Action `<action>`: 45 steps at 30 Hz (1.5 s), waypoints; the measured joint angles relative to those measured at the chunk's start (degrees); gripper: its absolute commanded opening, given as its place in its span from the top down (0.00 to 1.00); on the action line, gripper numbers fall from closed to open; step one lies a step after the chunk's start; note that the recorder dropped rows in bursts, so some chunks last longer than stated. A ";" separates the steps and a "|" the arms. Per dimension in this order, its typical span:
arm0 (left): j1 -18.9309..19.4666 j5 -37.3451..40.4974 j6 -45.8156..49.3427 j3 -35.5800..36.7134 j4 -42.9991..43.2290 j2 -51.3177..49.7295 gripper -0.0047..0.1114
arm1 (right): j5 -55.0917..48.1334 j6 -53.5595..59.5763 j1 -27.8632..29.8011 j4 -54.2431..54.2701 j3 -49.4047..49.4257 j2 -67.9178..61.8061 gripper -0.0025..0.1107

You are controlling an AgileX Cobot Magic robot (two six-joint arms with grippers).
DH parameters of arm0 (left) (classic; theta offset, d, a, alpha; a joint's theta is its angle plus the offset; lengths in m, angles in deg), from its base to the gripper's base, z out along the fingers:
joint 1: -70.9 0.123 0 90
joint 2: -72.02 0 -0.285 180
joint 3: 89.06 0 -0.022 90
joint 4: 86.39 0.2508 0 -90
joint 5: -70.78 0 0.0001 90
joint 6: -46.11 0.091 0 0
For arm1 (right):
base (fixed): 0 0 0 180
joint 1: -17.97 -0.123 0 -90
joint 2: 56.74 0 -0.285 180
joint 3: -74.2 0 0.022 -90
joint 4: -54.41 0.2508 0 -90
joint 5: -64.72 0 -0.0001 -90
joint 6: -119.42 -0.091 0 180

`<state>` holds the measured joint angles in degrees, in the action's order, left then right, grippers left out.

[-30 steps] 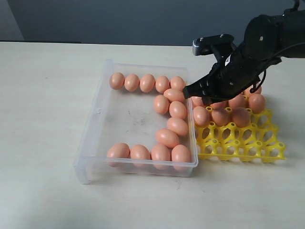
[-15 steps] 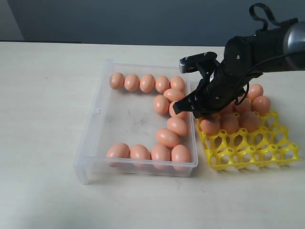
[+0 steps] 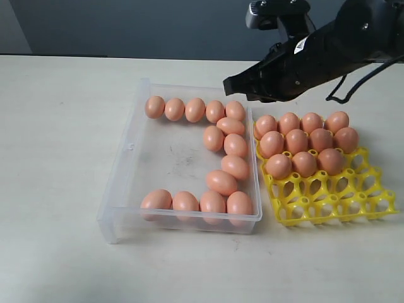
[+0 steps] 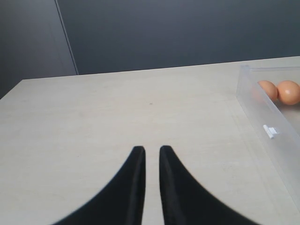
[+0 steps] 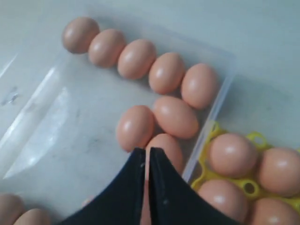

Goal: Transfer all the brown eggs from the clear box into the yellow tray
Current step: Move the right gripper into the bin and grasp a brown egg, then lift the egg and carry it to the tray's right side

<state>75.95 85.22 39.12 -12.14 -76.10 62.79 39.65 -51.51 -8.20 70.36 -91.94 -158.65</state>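
Lifted from yellow tray point(image 3: 334, 201), right fingers point(image 5: 129, 187) hover closed, empty, above brown eggs point(image 5: 176, 116).

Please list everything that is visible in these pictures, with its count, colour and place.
eggs in the box: 14, orange-brown, along its far, near and tray-side walls
eggs in the tray: 11, orange-brown, far rows
clear box: 1, transparent, mid-table
yellow tray: 1, yellow, beside the box; near cups empty
table: 1, off-white, under everything
wall: 1, dark grey, behind
right gripper: 1, black, shut, empty, above the box's tray-side eggs
left gripper: 1, black, slightly open, empty, over bare table
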 measured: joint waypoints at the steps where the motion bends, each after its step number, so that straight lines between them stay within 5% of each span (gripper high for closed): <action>1: 0.00 0.00 0.00 0.00 0.00 0.00 0.85 | -0.94 2.87 -0.75 2.51 0.00 0.00 0.78; 4: 0.00 0.00 0.00 0.00 0.00 0.00 0.85 | -4.43 11.79 -2.70 9.69 0.00 0.00 0.57; 7: 0.00 0.00 0.00 0.00 0.00 0.00 0.85 | -7.45 19.77 -5.06 17.06 0.00 -1.14 0.48; 16: 0.00 0.00 0.00 0.00 0.00 0.00 0.85 | -9.41 23.41 -11.25 25.00 -0.92 -9.03 0.49; 41: 0.00 0.00 0.00 0.00 0.00 0.00 0.85 | -18.12 13.21 -11.55 16.39 -7.33 -21.14 0.55; 45: 0.00 0.00 0.00 0.00 0.00 0.00 0.85 | -18.12 13.21 -11.55 17.10 -7.55 -21.73 0.65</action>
<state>75.95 85.22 39.12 -12.14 -76.10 62.79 21.54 -38.30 -19.75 87.46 -99.49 -180.38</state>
